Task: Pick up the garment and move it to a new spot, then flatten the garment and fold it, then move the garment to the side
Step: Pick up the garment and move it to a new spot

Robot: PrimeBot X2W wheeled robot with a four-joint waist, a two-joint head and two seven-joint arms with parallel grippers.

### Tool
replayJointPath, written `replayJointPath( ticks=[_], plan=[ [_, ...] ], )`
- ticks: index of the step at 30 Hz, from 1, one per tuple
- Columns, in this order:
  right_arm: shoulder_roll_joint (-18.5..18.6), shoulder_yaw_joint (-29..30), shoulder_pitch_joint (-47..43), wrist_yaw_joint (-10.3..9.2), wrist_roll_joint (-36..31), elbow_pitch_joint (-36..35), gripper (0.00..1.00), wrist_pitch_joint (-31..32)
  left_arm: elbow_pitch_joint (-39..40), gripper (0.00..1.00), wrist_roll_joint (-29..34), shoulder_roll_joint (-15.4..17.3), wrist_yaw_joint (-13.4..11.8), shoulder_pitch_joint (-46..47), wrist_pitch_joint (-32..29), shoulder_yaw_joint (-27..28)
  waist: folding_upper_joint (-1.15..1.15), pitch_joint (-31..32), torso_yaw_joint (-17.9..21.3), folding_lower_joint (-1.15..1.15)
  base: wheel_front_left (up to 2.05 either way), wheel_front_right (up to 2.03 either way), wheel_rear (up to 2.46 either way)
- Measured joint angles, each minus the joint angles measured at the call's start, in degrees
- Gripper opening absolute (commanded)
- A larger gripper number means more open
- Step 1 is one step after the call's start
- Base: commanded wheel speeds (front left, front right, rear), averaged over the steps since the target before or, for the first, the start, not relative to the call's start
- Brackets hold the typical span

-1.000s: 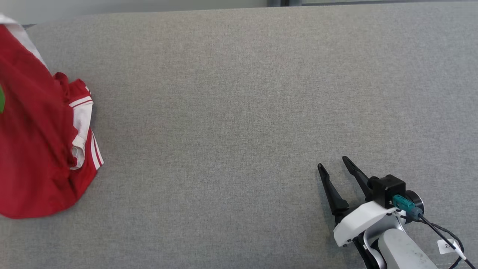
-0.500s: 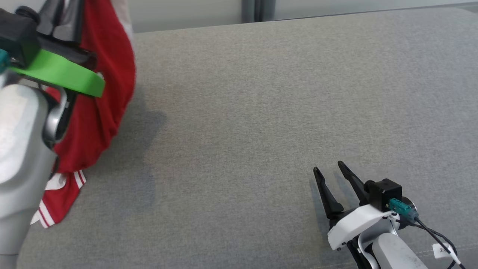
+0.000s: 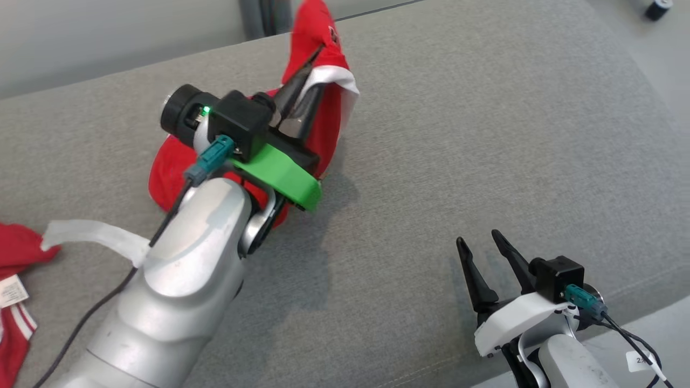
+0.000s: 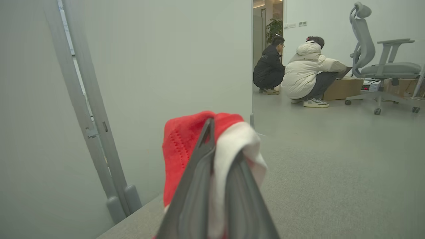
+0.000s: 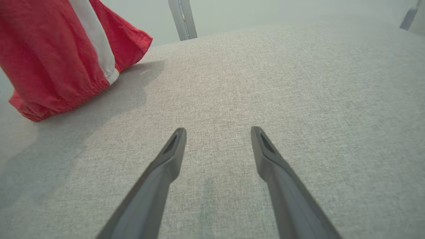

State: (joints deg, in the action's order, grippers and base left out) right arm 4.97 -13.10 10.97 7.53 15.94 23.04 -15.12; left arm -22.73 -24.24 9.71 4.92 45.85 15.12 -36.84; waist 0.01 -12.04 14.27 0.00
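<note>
The garment [image 3: 322, 40] is red with white trim. It hangs from my left gripper [image 3: 318, 67], which is shut on a bunched fold of it above the grey table [image 3: 458, 134], left of the middle. In the left wrist view the red and white cloth [image 4: 179, 146] is pinched between the fingers of the left gripper [image 4: 223, 139]. My right gripper [image 3: 478, 238] stands open and holds nothing near the table's front right. In the right wrist view the right gripper [image 5: 218, 131] hovers low over bare fabric, and the garment [image 5: 43, 59] hangs at the upper left, its hem touching the table.
More red cloth with a white label and stripes [image 3: 13, 269] lies at the left edge; my arm hides whether it joins the held garment. The table's edge runs close by at the lower right. Two people [image 4: 298, 73] crouch beyond by an office chair [image 4: 382, 63].
The head camera has swung, shifting the whole picture. My left arm has carried the garment rightward over the table. The right gripper has moved a little over the table and stays open.
</note>
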Motion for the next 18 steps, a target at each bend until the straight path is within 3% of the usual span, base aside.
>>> replayJointPath(
  ticks=[6, 7, 8, 18],
  plan=[
    [-0.37, -0.09, 0.12, 0.00, 0.13, -0.07, 1.00, -0.01, -7.37, 0.02, 2.38, -2.12, 1.13, -3.14, 0.00, 1.44, 0.00, -0.74, 4.55, 0.00, 0.00, 0.00, 0.00],
    [-0.46, -0.07, 0.16, 0.00, 0.19, -0.07, 1.00, -0.01, -8.65, 0.62, 2.63, -2.13, 1.14, -3.61, 0.00, 1.85, 0.00, -0.89, 5.11, 0.00, 0.00, 0.00, 0.00],
    [-0.51, 0.02, 0.16, 0.00, 0.20, -0.07, 1.00, 0.00, -9.83, 1.00, 2.94, -2.11, 1.15, -4.03, 0.00, 2.32, 0.00, -1.04, 5.56, 0.00, 0.00, 0.00, 0.00],
    [-0.70, 0.24, -0.04, -0.01, 0.15, -0.02, 1.00, -0.01, -11.45, 1.00, 6.04, -1.40, 1.05, -11.70, 0.00, 9.65, 0.00, -0.92, 3.89, 0.00, 0.00, 0.00, 0.00]
  ],
)
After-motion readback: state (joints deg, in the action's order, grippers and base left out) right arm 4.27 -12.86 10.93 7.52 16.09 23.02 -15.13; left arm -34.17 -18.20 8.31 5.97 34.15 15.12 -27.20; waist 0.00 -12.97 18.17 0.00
